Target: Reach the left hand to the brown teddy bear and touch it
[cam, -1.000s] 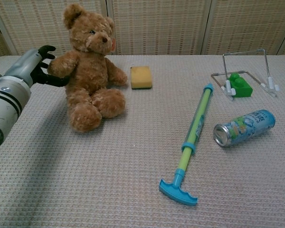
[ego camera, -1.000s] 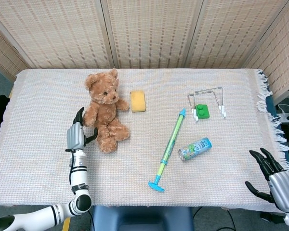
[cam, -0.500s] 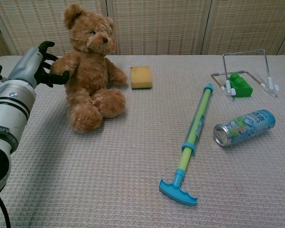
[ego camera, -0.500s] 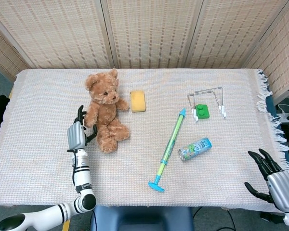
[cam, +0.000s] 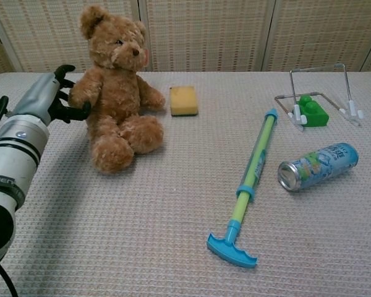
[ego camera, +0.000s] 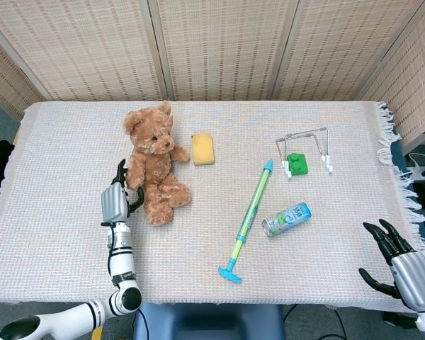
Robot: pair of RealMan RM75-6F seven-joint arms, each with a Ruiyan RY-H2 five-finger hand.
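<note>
The brown teddy bear (ego camera: 154,166) (cam: 115,91) sits upright on the left half of the table. My left hand (ego camera: 116,199) (cam: 46,99) is at the bear's side, its dark fingertips against the bear's arm, holding nothing. At the table's near right corner my right hand (ego camera: 399,261) hangs with fingers spread and empty; the chest view does not show it.
A yellow sponge (ego camera: 202,149) lies just right of the bear. A green-and-blue water squirter (ego camera: 248,219), a drink can (ego camera: 287,219) on its side, and a green brick (ego camera: 297,163) under a wire stand (ego camera: 304,146) fill the right half. The cloth-covered table (ego camera: 64,149) has fringe at its right edge.
My left hand has sunk slightly, staying against the bear's arm. The bear has leaned a little to the left. The right hand has barely moved.
</note>
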